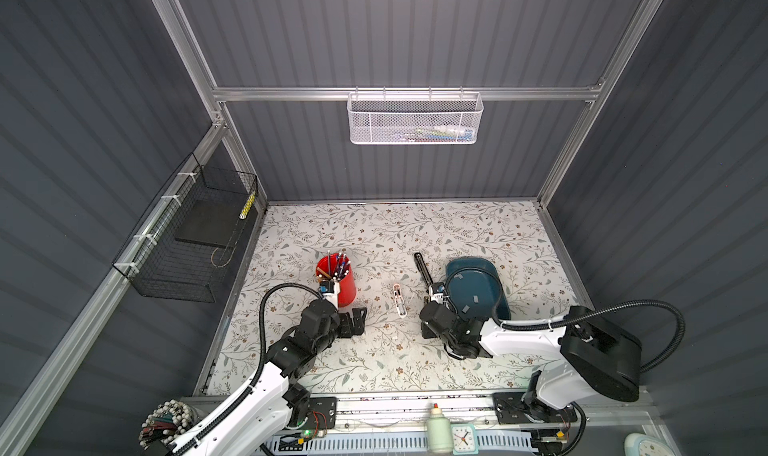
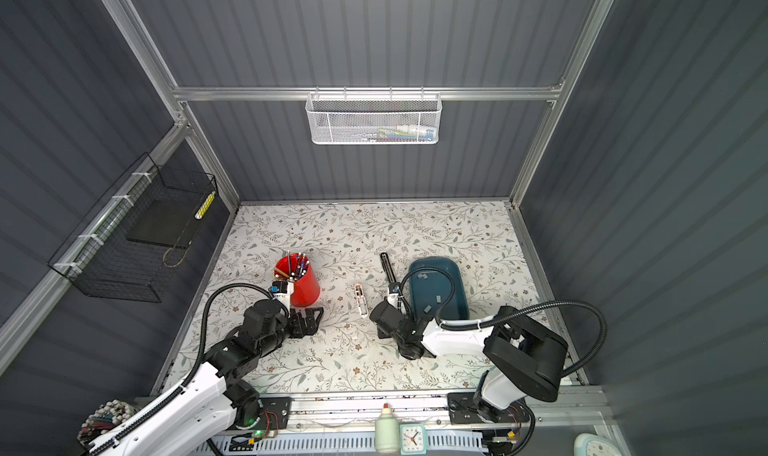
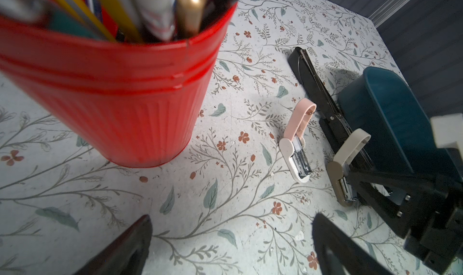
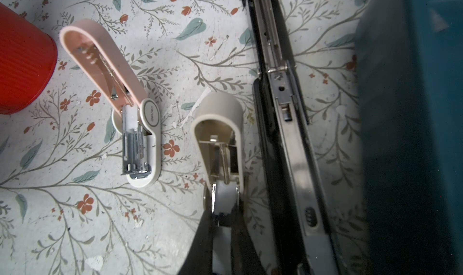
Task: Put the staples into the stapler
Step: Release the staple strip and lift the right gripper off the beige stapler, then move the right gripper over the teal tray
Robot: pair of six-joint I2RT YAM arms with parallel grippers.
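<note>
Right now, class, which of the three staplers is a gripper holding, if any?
None: the right gripper pinches a staple strip at the beige stapler; the pink stapler and the long black stapler lie free.

White arms [image 1: 245, 408], black joints [image 1: 318, 317], ribbed cables [image 1: 644, 303]

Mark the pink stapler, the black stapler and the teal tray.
pink stapler [image 4: 100, 58]: right wrist view, open pink lid.
black stapler [image 3: 299, 61]: left wrist view, far end.
teal tray [image 1: 469, 261]: in a top view, far rim.
</note>
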